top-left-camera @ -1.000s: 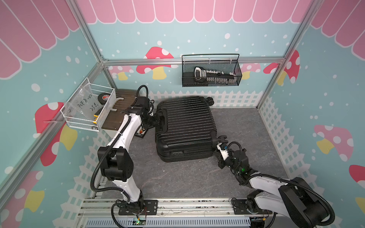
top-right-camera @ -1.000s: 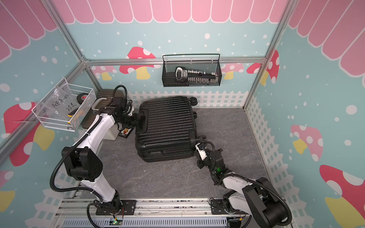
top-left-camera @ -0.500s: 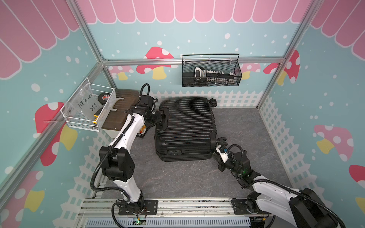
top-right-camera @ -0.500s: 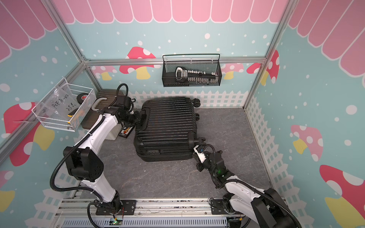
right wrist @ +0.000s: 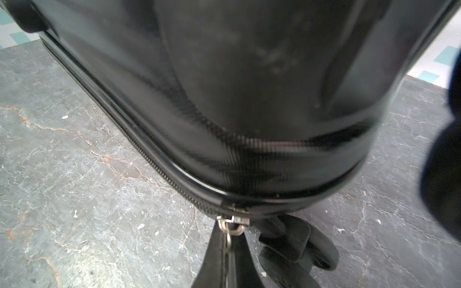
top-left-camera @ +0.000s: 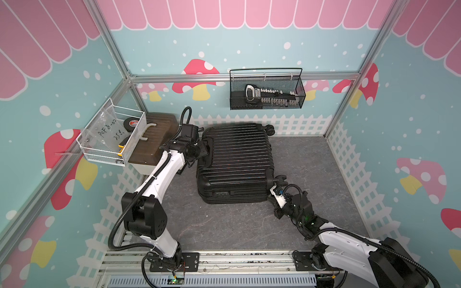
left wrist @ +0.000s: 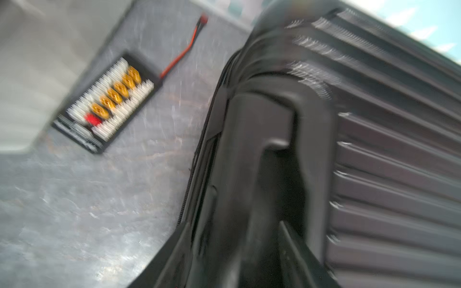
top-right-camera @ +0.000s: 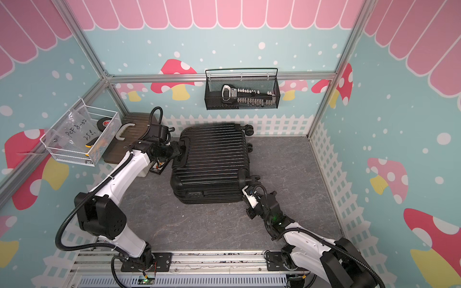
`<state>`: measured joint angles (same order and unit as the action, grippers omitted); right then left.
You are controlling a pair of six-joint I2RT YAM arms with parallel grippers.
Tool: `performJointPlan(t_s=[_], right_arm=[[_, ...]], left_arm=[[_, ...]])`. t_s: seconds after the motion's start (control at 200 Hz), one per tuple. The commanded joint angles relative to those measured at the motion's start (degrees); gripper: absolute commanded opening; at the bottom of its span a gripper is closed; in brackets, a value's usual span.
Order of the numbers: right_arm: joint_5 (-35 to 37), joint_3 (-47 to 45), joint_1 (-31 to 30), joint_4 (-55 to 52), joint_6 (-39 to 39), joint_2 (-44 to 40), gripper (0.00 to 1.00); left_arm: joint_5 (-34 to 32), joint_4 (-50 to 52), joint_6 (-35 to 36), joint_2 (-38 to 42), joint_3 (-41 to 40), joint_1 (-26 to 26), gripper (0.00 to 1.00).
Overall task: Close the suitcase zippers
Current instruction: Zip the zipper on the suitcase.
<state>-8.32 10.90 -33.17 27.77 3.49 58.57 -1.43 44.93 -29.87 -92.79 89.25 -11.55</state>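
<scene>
We show the right gripper (right wrist: 228, 251) clamped on the zipper pull (right wrist: 228, 228) of the suitcase (top-left-camera: 234, 159); left gripper (top-left-camera: 205, 148) jaws apart.

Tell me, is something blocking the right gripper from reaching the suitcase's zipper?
No, nothing visible is in between. The right gripper is shut on the zipper pull at a corner of the suitcase. A wheel sits right beside the pull, not between them.

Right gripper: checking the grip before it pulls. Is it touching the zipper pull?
Touching: right wrist view shows the right gripper clamped on the zipper pull.
</scene>
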Motion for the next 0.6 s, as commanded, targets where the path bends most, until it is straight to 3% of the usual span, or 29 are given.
performJointPlan(t_s=[0.0,0.1,0.265,0.375,0.496,0.596], right_arm=[[0.5,1.6,-0.6,0.6,-1.0,0.0,0.00],[0.7,1.7,-0.7,0.6,-0.7,0.5,0.00],[0.8,1.8,-0.6,0.3,-0.8,0.6,0.00],[0.8,1.8,-0.6,-0.1,-0.7,0.4,0.00],[0.4,1.7,-0.6,-0.4,-0.6,0.0,0.00],[0.2,1.9,-0.6,-0.8,-0.4,-0.6,0.00]], left_arm=[[-4.6,-3.5,7.5,6.8,0.4,-4.1,0.69],[-6.4,-3.3,19.7,8.9,0.6,-10.3,0.71],[7.6,-3.1,44.5,11.8,-2.0,-23.5,0.71],[9.6,-3.3,58.8,12.8,-5.9,-32.5,0.76],[4.6,-5.4,66.6,11.1,-8.4,-37.7,0.82],[-1.6,-7.0,68.1,7.8,-7.6,-39.2,0.82]])
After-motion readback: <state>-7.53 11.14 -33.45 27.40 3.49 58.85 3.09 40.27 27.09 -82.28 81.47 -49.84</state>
